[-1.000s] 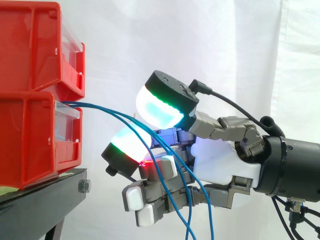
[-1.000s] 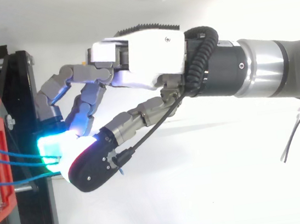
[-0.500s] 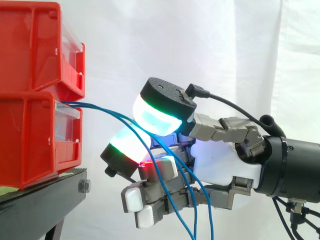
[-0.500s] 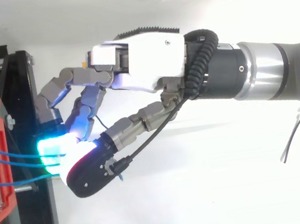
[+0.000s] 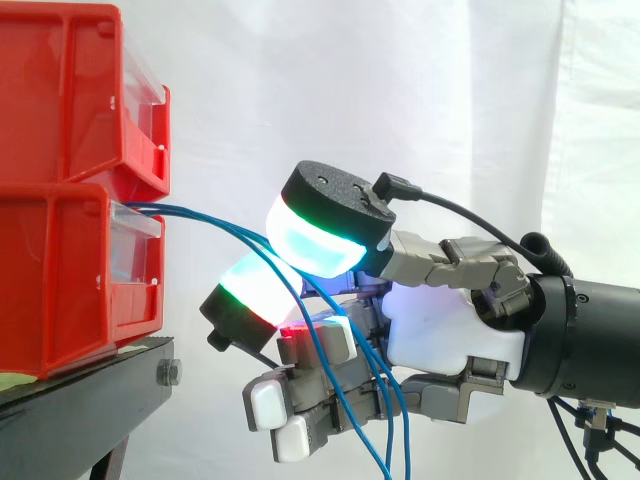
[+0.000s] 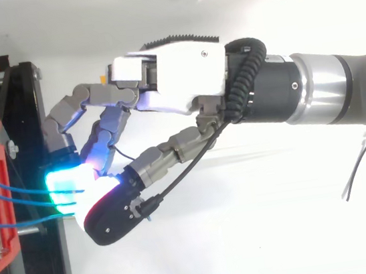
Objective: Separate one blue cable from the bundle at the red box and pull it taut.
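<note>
Hand (image 5: 440,320) state: fingers curled; two glowing pads (image 5: 315,240) are closed round the blue cables (image 5: 215,222).
Cables: led out of the red box (image 5: 60,280) ahead of the fingertips, passed between the pads, hung below the lower fingers.
Slack: a sagging curve is seen; not yet taut.
Separation: whether one strand alone is pinched cannot be told.
Step, judged: one strand to be isolated.
Method, advised: the others should be shed first, then the pull made straight away from the box.
</note>
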